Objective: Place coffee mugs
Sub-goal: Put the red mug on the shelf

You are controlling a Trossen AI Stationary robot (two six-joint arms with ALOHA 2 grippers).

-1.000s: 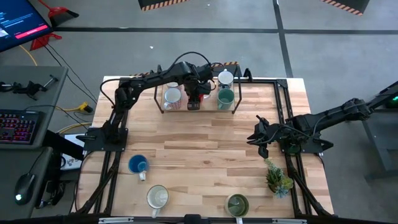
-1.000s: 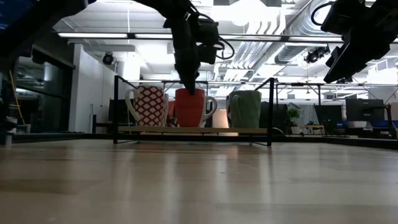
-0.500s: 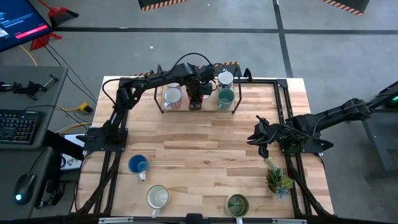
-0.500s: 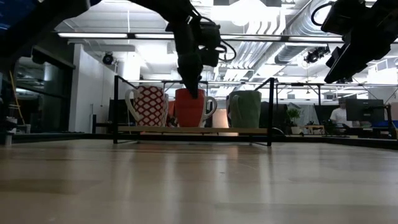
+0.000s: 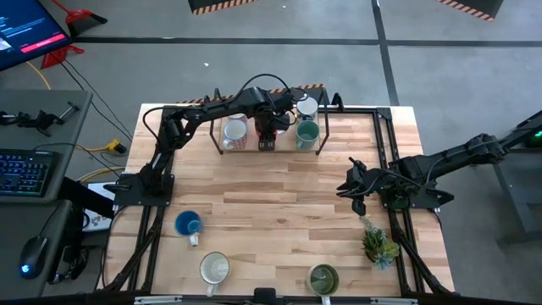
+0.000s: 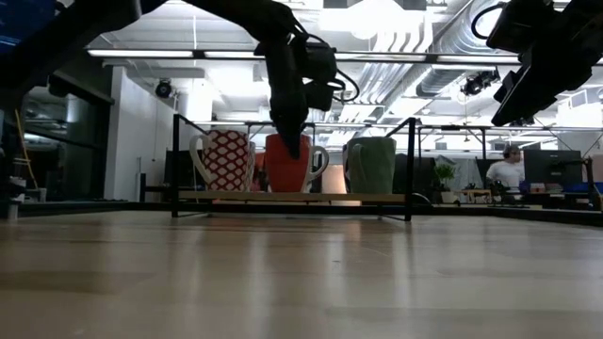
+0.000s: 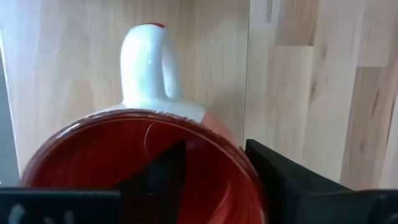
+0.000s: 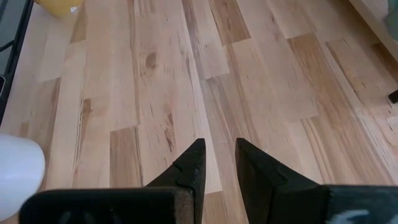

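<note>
A red mug (image 7: 124,143) with a white handle (image 7: 146,62) stands upright in the wire rack (image 6: 292,196) at the table's far edge. It sits between a red-patterned white mug (image 6: 226,160) and a teal mug (image 6: 374,165). My left gripper (image 7: 214,146) points down at it, open. One finger (image 7: 165,171) is inside the mug and the other (image 7: 273,174) is outside its wall, near the handle. My right gripper (image 8: 219,152) hangs open over bare wood at the table's right side (image 5: 351,188), with nothing between its fingers. My left gripper comes at the red mug from above, its fingers astride the rim (image 7: 245,168) beside the handle. The inner finger stands off the wall. Whether the outer finger touches the wall, I cannot tell. The mug rests upright on the rack's shelf.
A white mug (image 5: 306,107) stands at the rack's far side. Near the front edge stand a blue mug (image 5: 187,224), a white mug (image 5: 214,268) and an olive mug (image 5: 323,277). A spiky green plant (image 5: 378,244) is at the near right. The table's middle is bare wood.
My left gripper has sunk a little, straight down, so its fingers reach lower at the red mug's rim. The mug has stayed where it was.
</note>
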